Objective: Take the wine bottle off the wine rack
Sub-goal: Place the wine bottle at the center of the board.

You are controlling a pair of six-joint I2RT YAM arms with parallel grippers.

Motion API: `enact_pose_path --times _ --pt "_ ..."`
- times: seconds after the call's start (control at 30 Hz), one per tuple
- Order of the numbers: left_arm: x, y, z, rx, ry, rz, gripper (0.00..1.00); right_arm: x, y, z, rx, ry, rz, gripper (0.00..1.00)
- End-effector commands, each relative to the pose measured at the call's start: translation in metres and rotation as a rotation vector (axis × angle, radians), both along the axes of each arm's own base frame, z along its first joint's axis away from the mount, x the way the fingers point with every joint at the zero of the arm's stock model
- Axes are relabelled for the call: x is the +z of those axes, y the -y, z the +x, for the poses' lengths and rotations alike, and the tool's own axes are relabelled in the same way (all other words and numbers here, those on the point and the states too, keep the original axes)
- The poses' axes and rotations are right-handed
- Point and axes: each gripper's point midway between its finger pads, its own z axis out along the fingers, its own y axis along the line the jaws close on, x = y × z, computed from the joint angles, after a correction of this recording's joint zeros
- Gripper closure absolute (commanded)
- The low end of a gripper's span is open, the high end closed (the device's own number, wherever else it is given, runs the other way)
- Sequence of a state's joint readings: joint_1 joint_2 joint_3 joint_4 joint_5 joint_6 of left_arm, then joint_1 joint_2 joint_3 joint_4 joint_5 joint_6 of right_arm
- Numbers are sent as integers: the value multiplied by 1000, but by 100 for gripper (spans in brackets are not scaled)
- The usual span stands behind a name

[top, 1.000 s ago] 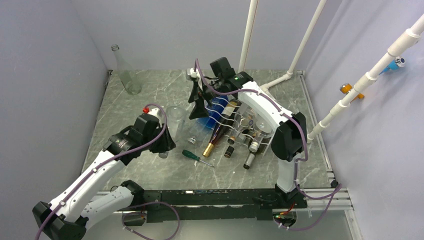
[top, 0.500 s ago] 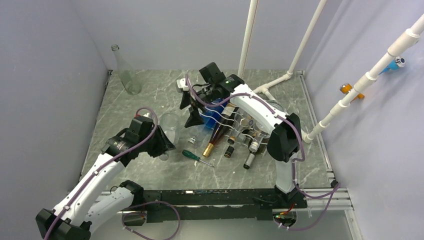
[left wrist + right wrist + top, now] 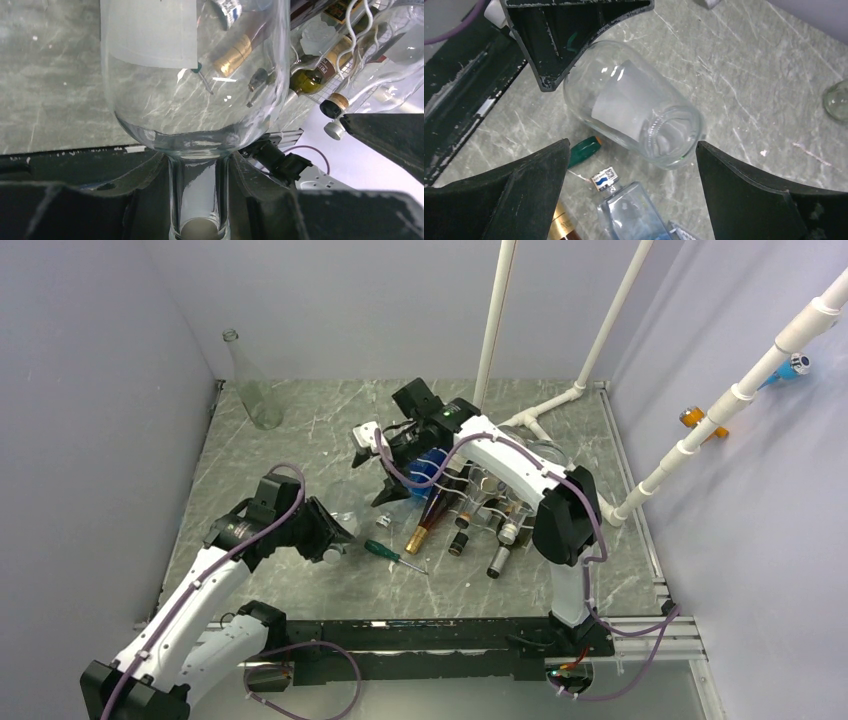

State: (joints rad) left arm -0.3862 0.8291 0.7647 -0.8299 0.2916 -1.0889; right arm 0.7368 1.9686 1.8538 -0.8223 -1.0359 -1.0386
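The white wire wine rack [image 3: 505, 502] sits right of centre with several bottles lying in its cradles; its wires also show in the left wrist view [image 3: 361, 30]. A dark wine bottle with a gold foil neck [image 3: 432, 512] pokes out of its front left. My left gripper [image 3: 333, 540] is shut on the neck of a clear glass bottle [image 3: 195, 75], which lies tilted low over the table [image 3: 352, 523]. My right gripper [image 3: 378, 472] is open and empty above the blue glass bottle [image 3: 636, 216] at the rack's left end, with the clear bottle [image 3: 634, 107] just beyond its fingertips.
A green-handled screwdriver [image 3: 383, 551] lies in front of the rack. A tall clear bottle [image 3: 250, 385] stands at the back left. White plastic pipes [image 3: 493, 315] rise behind the rack and along the right wall. The grey walls stand close on both sides.
My left gripper has tipped the clear bottle from nearly level toward upright and drawn it forward. My right gripper has swung left and lower, staying open.
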Motion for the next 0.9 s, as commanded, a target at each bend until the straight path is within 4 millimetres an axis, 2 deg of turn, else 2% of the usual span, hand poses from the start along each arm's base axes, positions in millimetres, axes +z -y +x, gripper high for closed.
enact_pose_path --times 0.0,0.23,0.87 --pt "51 18 23 -1 155 -163 100 2 -16 -4 69 123 60 0" --pt "47 21 17 10 87 -202 100 -20 -25 -22 149 198 26 0" --pt "43 21 14 52 29 -254 100 -65 -34 -36 200 257 -38 0"
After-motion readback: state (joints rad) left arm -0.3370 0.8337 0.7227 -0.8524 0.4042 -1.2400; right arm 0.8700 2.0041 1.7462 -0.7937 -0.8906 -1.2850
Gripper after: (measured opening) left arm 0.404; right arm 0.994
